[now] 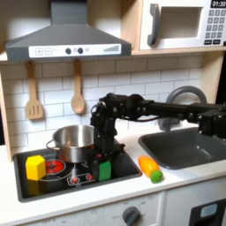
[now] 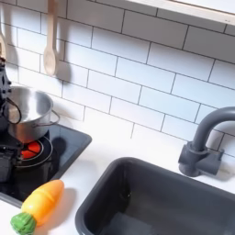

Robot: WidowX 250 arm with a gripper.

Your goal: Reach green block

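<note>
In the first exterior view the black arm [image 1: 141, 106] comes in from the right and bends down over the stove [image 1: 26, 181]. Its claw [image 1: 104, 160] points down at the front part of the stove. The green block [image 1: 105, 169] sits right under the claw, between the fingertips or touching them. I cannot tell if the jaws stand wide or narrow, or if they already press the block, because the dark fingers blend with the dark stove top.

Just behind the claw and a little to the first exterior view's left stands the steel pot [image 1: 72, 141], on the back part of the stove. Further to that same side of the claw, well apart from it, the yellow block [image 1: 35, 167] stands near the front corner of the stove. The red burner [image 1: 55, 165] lies between the yellow block and the claw.

On the first exterior view's right of the claw, off the stove, the carrot [image 1: 151, 168] lies on the white counter [image 1: 177, 172], with its green tip toward the front. Beyond it are the sink [image 1: 190, 146] and the grey tap [image 1: 181, 97].

In the second exterior view the carrot [image 2: 37, 206] lies in front, the pot [image 2: 27, 108] and burner [image 2: 33, 150] at the left, the sink [image 2: 138, 197] and tap [image 2: 204, 138] at the right.
</note>
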